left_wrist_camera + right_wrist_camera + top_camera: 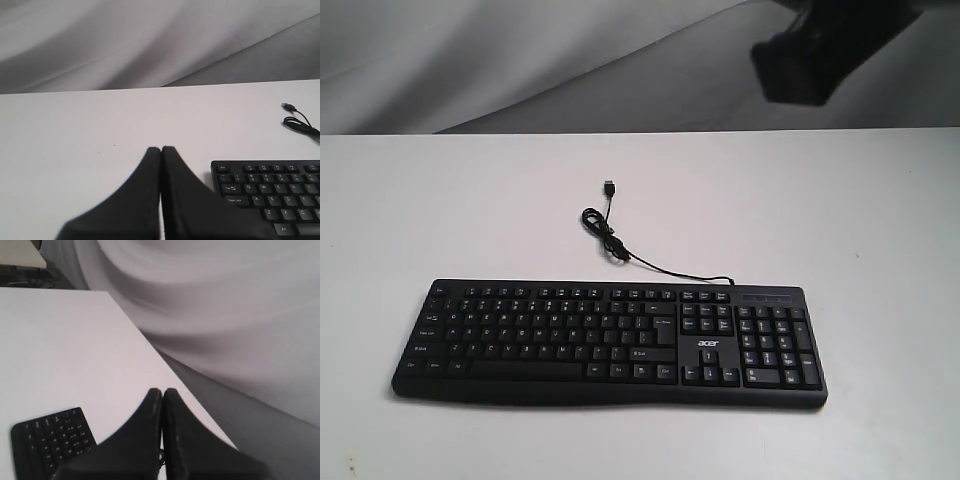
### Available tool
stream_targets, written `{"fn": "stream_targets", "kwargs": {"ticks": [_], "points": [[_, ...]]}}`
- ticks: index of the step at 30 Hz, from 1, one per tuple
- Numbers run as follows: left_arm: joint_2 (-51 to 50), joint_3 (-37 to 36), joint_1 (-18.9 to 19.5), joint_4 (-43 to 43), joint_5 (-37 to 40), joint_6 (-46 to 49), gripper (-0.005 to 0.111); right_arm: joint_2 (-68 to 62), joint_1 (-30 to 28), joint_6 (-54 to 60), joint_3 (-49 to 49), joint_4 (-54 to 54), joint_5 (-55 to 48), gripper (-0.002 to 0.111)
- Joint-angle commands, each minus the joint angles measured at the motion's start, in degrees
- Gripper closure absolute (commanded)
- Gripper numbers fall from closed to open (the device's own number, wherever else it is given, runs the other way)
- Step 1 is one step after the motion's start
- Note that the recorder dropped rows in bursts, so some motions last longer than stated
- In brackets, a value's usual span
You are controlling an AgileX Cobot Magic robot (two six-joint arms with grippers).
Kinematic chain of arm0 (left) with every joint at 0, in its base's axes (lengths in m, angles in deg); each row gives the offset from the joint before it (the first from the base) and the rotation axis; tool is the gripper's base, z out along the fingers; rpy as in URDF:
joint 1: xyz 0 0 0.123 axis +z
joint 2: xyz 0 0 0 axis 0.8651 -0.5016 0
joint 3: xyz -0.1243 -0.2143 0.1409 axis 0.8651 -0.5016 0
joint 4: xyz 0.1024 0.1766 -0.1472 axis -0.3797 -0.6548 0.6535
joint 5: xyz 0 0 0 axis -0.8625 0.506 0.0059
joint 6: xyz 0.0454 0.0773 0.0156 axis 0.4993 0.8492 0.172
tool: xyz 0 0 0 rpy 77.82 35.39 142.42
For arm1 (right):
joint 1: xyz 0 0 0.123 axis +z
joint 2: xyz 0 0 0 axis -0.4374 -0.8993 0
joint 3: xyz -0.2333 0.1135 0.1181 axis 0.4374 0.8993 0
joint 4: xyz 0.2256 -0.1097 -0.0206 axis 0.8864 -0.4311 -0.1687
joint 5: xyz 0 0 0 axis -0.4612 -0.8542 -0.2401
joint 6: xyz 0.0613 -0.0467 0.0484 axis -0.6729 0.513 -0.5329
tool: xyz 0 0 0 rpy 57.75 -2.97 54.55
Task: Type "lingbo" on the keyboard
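Observation:
The black keyboard [610,340] lies flat near the front of the white table [440,200], number pad and white acer logo at its right end. Its thin USB cable [620,248] coils behind it with the plug lying loose. My left gripper [161,149] is shut with nothing in it and sits off the keyboard's [272,192] Esc and Tab corner, apart from the keys. My right gripper [162,390] is also shut and empty. It is held high, beyond the number-pad end of the keyboard [52,440]. Neither pair of fingers shows in the exterior view.
A blurred dark arm part [820,50] hangs at the top right of the exterior view. Grey draped cloth [520,60] backs the table. The table's far edge [165,357] runs close to the right gripper. The cable [300,120] lies behind the keyboard.

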Motion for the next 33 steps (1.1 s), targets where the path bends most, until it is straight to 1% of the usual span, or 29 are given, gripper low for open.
{"fn": "stream_targets", "kwargs": {"ticks": [1,2,3,4,6,7,9,10,12,15,17,21,26,29,33], "points": [[0.2,-0.3,-0.3,0.2,-0.3,-0.1,0.106,6.6,-0.3,-1.3,0.4,-1.0,5.9,0.108],[0.2,-0.3,-0.3,0.2,-0.3,-0.1,0.106,7.8,-0.3,-5.1,0.4,-0.9,7.4,0.108],[0.2,-0.3,-0.3,0.2,-0.3,-0.1,0.106,10.5,-1.4,-15.2,0.5,-4.9,9.3,0.108],[0.2,-0.3,-0.3,0.2,-0.3,-0.1,0.106,12.6,-3.8,-22.3,0.6,-6.9,7.3,0.108],[0.2,-0.3,-0.3,0.2,-0.3,-0.1,0.106,17.3,-11.0,-35.8,3.8,-10.0,4.1,0.108],[0.2,-0.3,-0.3,0.2,-0.3,-0.1,0.106,20.4,-15.4,-39.6,6.7,-11.1,3.4,0.108],[0.2,-0.3,-0.3,0.2,-0.3,-0.1,0.106,27.7,-24.7,-40.4,14.5,-12.5,2.7,0.108],[0.2,-0.3,-0.3,0.2,-0.3,-0.1,0.106,32.3,-28.4,-40.4,18.6,-13.6,2.7,0.108],[0.2,-0.3,-0.3,0.2,-0.3,-0.1,0.106,38.0,-32.2,-40.4,24.1,-15.8,2.8,0.108],[0.2,-0.3,-0.3,0.2,-0.3,-0.1,0.106,45.3,-34.9,-42.7,31.0,-18.1,3.0,0.108],[0.2,-0.3,-0.3,0.2,-0.3,-0.1,0.106,48.8,-35.7,-43.6,35.0,-18.5,3.0,0.108],[0.2,-0.3,-0.3,0.2,-0.3,-0.1,0.106,55.9,-35.7,-48.0,42.6,-20.6,3.2,0.108],[0.2,-0.3,-0.3,0.2,-0.3,-0.1,0.106,61.4,-35.7,-48.0,49.0,-23.0,3.2,0.108],[0.2,-0.3,-0.3,0.2,-0.3,-0.1,0.106,61.4,-35.7,-46.4,52.5,-24.5,3.2,0.108],[0.2,-0.3,-0.3,0.2,-0.3,-0.1,0.106,61.4,-35.7,-40.1,56.0,-24.9,2.8,0.108]]}}
